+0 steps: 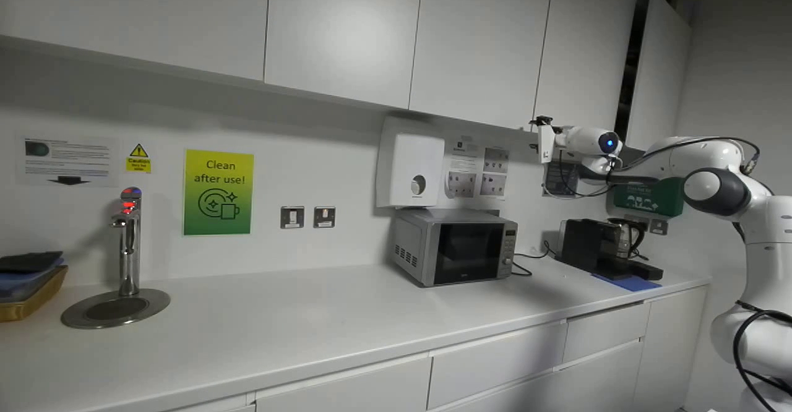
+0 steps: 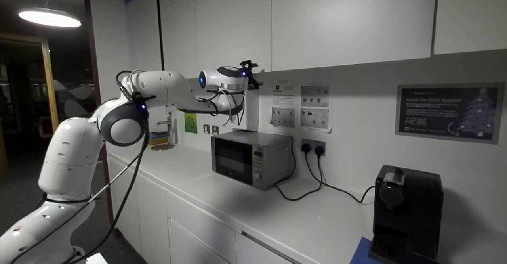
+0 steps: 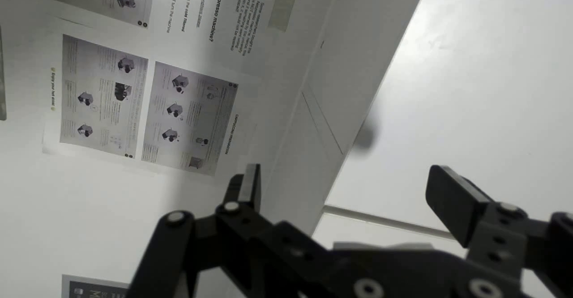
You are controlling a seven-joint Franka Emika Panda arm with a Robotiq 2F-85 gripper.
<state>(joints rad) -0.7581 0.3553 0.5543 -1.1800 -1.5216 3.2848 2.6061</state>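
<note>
1. A row of white wall cabinets runs left to right across the top of the scene.
2. The white desk runs parallel underneath, with drawer fronts below it.
3. One robot arm stands on the near side of the desk and reaches toward the far wall at about the height of the cabinets' lower edge.
4. The nearest cabinet door is flat, with no handle showing; it belongs to that row and sits above the printed instruction sheets on the wall.
5. A silver microwave rests on the desk, lower than the door.
6. A white dispenser hangs on the wall above the microwave.
7. A black coffee machine stands to the right of the microwave in both exterior views.
8. The tool has its two fingers spread wide, with nothing gripped. The cabinet door lies ahead of it, on the far side, and rises above it. In the wrist view the door's lower edge slants between the fingers, the right one over the door's face; in the scene that edge runs left to right. Whether tool and door touch cannot be told.
</note>
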